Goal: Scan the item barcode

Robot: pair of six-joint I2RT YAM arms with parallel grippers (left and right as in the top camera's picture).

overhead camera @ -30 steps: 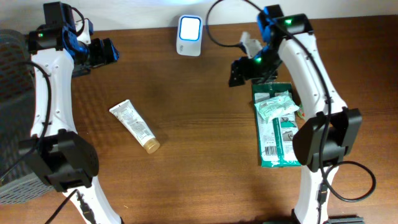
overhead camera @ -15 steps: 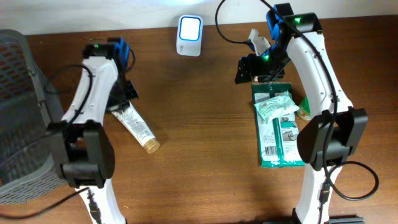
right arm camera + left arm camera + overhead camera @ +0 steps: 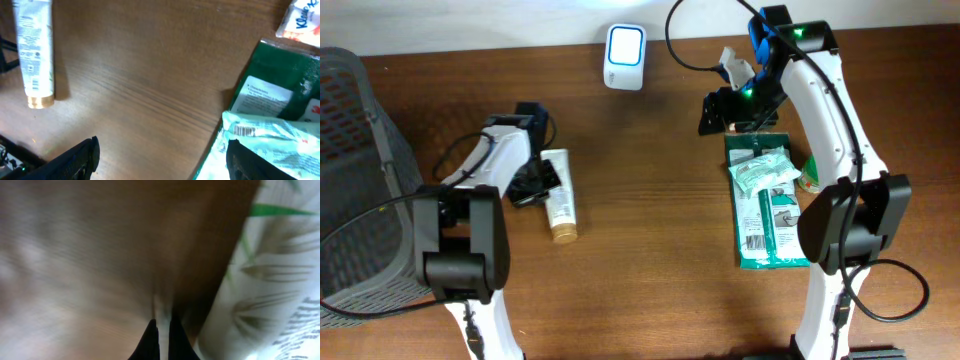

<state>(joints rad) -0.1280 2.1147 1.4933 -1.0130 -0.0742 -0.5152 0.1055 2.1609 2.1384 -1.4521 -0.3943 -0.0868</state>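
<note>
Tube (image 3: 558, 192) lies on desk (image 3: 650, 270) just R of L claw (image 3: 162, 327), outside it. Claw is pinched together w/ nothing between; wrist view shows only wood ahead, w/ tube's leaf print off to R side. Touching or a hair apart, can't tell. Long axis runs roughly away from robot, gold cap at near end, crimp end toward scanner (image 3: 624, 45). L arm is much nearer. R claw (image 3: 162, 145) hangs wide & empty by green packs (image 3: 765, 215), well apart from tube. Next grab prob needs L claw reopened & shifted R to straddle tube's short axis.

Vs half a sec ago: tube was diagonal, crimp end out to L. Now it's swung near-straight, cap in about same spot, L claw down beside it. A sec ago L arm was at far L corner, claw open. R arm barely changed.
</note>
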